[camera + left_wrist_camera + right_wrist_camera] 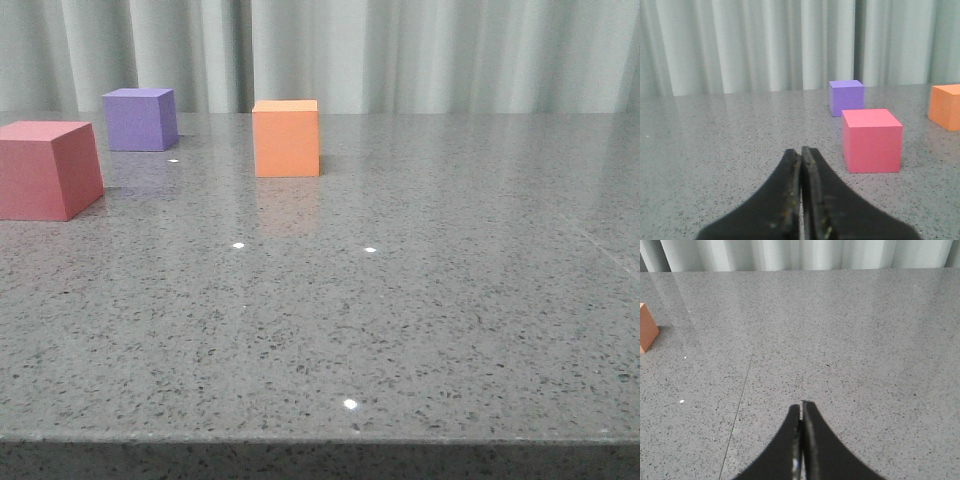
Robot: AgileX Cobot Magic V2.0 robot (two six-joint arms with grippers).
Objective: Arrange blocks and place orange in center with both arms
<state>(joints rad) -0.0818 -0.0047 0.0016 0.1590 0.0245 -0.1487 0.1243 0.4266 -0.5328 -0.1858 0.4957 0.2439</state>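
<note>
In the front view the pinkish-red cube sits at the left edge, the purple cube behind it, and the orange cube further right, left of the middle. No arm shows in the front view. My left gripper is shut and empty above the table; the pinkish-red cube lies a little ahead to its side, the purple cube beyond it, the orange cube at the frame edge. My right gripper is shut and empty over bare table; only a corner of the orange cube shows.
The grey speckled table runs to a front edge at the bottom of the front view. A pale curtain hangs behind the table. A thin seam line crosses the tabletop in the right wrist view.
</note>
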